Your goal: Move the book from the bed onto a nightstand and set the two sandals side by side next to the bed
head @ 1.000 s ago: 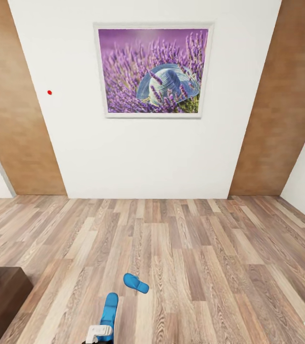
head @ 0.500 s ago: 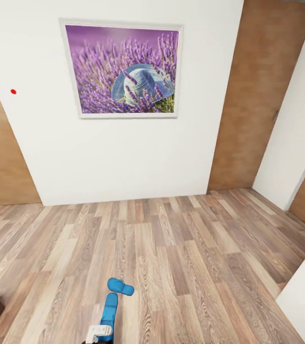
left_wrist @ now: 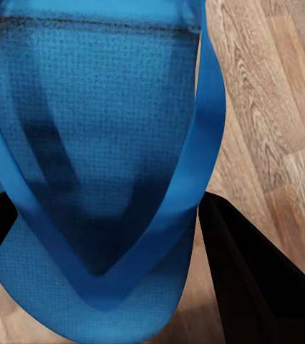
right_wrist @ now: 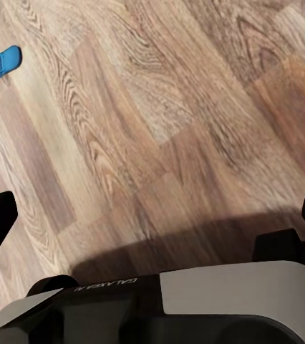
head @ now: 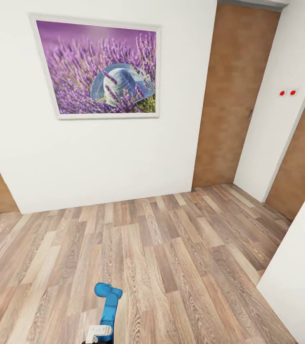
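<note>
While the head camera faces a white wall with a framed lavender picture (head: 96,68) and a brown door (head: 229,95), the left gripper (head: 98,331) shows at the lower edge, clamped on a blue sandal (head: 108,308) above the wood floor (head: 181,267). The second sandal's toe (head: 105,288) lies just beyond it. At the left wrist, black fingers (left_wrist: 256,279) flank the held sandal. At the right wrist, the second sandal lies well apart on the floor; that gripper is open and empty.
</note>
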### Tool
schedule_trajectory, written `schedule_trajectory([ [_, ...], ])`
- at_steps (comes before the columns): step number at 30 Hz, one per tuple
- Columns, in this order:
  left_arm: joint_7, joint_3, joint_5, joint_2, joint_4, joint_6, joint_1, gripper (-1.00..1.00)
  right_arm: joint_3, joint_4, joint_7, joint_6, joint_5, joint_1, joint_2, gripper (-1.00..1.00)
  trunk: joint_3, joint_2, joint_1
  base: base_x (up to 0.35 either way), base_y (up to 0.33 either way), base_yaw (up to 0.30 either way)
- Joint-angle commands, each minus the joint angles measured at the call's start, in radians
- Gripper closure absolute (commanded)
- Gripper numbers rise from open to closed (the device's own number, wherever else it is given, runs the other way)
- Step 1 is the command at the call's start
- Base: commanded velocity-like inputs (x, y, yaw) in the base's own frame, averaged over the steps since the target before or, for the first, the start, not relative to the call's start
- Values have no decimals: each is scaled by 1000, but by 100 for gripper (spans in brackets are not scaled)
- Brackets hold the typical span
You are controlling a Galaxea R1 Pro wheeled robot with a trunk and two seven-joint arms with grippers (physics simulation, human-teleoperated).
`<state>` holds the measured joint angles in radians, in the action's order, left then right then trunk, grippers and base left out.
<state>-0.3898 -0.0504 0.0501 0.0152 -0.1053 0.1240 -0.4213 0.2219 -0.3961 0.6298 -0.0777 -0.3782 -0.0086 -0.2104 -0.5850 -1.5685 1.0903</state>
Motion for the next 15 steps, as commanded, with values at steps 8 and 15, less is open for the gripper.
schedule_trajectory([
  [8,-7,-5,4,0,1,0,-1,100,5,1,6,-8,-8,-1,0,-100,-1,0,0,0,0,-30],
  [15,-8,-5,4,0,1,0,-1,100,6,1,6,-8,-8,-1,0,-100,-1,0,0,0,0,-1],
])
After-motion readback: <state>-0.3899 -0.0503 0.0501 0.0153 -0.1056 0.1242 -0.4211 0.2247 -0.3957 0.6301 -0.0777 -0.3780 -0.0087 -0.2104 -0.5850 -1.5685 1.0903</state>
